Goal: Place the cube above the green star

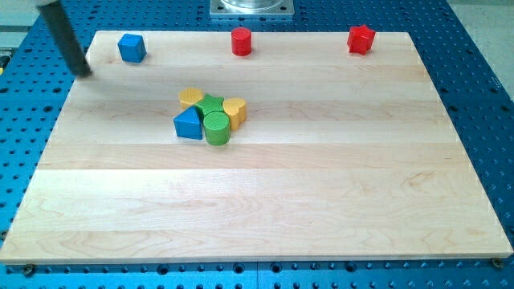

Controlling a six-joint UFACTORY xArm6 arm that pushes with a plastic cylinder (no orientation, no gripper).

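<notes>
The blue cube (132, 47) sits in the upper left of the frame, near the top edge of the wooden tabletop (321, 185), standing alone with bare wood all round it. The green star (210, 103) lies well apart from it, lower and to the right, in the upper middle of the frame, packed into a tight cluster. It is mostly hidden by its neighbours, so its star outline is only partly readable.

Around the star, touching or very nearly touching it, are a yellow block (191, 97) at its upper left, whose shape I cannot make out for certain, a yellow heart (234, 110) at its right, a green cylinder (216, 128) just below it, and a blue triangular block (189, 124) at its lower left.

There is no hand on this arm, so nothing is clasped or held; it ends in a dark rod. My tip (83, 72) rests at the upper left of the frame, just at the left edge of the tabletop, to the left of and slightly lower than the blue cube, near it but not touching.

Along the top edge, a red cylinder (242, 41) stands at the upper middle and a red star (361, 38) further towards the upper right.
</notes>
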